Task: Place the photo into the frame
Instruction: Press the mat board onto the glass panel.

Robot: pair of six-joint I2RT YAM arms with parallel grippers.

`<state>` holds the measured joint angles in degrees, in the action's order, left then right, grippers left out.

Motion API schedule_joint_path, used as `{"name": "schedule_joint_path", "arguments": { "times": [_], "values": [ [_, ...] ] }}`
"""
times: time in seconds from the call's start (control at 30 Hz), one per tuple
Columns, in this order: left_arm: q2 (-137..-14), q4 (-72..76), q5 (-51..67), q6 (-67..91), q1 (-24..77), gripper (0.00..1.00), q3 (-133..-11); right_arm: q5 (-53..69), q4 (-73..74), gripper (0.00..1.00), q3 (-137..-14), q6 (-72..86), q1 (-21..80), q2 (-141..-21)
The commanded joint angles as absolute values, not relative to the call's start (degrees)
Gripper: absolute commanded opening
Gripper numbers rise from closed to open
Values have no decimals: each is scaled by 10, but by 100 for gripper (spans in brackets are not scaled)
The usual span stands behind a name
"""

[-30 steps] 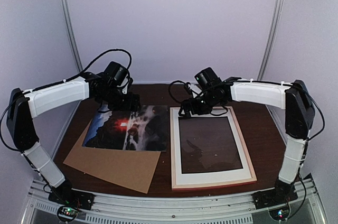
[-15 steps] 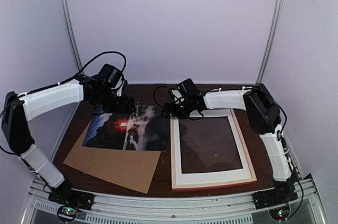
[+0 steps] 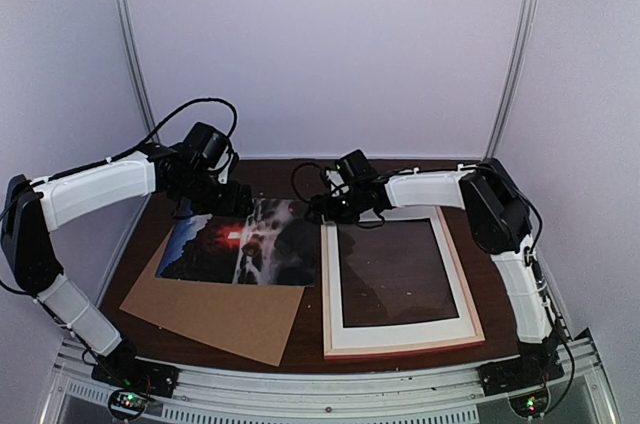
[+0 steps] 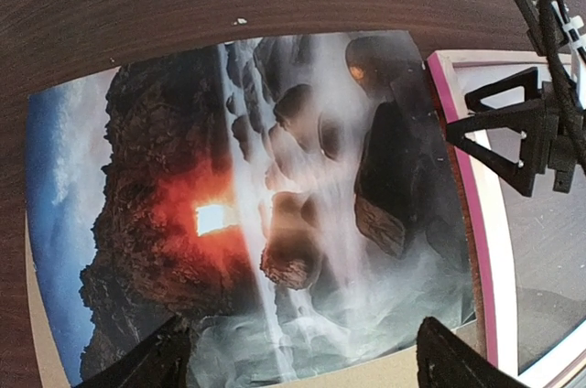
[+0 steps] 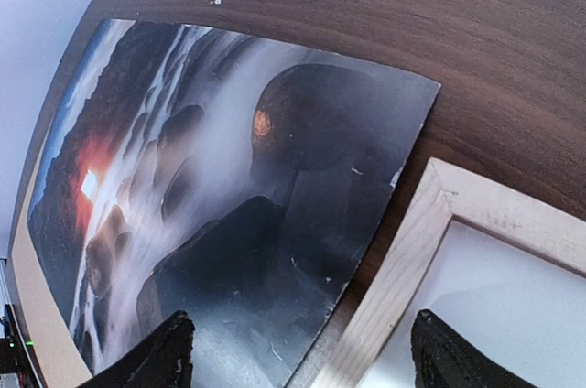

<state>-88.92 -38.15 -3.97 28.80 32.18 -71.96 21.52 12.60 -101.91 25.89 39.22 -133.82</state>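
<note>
The photo (image 3: 240,242), a dark print of rocks and falling water with a red-orange glow, lies flat at the table's left, its lower edge over a brown cardboard board (image 3: 220,312). The frame (image 3: 405,352) lies to its right, pink-rimmed, with a white mat sheet (image 3: 400,332) inside. My left gripper (image 3: 238,206) hovers open above the photo's far edge; in the left wrist view the photo (image 4: 275,214) fills the space beyond my left gripper (image 4: 307,370). My right gripper (image 3: 322,212) hangs open over the gap between the photo (image 5: 211,196) and the frame's pale wood corner (image 5: 412,260). Neither gripper holds anything.
The dark wood table (image 3: 490,234) shows bare strips behind and right of the frame. White booth walls close in on three sides. The cardboard board (image 4: 385,377) sticks out below the photo toward the near edge. Only the right gripper is above the photo's far right corner.
The right arm swung left, from above the frame's top edge to the gap beside the photo's far right corner, and is still moving. The left gripper shifted slightly left.
</note>
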Motion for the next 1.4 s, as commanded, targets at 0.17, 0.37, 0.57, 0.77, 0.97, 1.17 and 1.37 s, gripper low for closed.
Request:
{"name": "schedule_joint_path", "arguments": {
  "times": [0.17, 0.37, 0.57, 0.77, 0.97, 1.17, 1.37],
  "values": [
    [-874, -377, -53, 274, 311, 86, -718, 148, 158, 82, -974, 261, 375, -1254],
    [-879, -377, -50, 275, 310, 86, -720, 159, 146, 82, -955, 277, 348, -1242],
    [-877, -378, -50, 275, 310, 86, -720, 148, 155, 82, -941, 279, 322, -1244],
    [-873, -382, -57, 269, 309, 86, -722, 143, 162, 82, -927, 276, 305, -1250],
    [-871, -385, -60, 269, 308, 86, -718, 148, 170, 82, -920, 274, 298, -1261],
    [-868, -385, -62, 268, 307, 87, -713, 142, 174, 82, -915, 272, 295, -1267],
    [-863, -385, -67, 267, 305, 87, -707, 144, 177, 82, -905, 272, 293, -1262]
  ]
}}
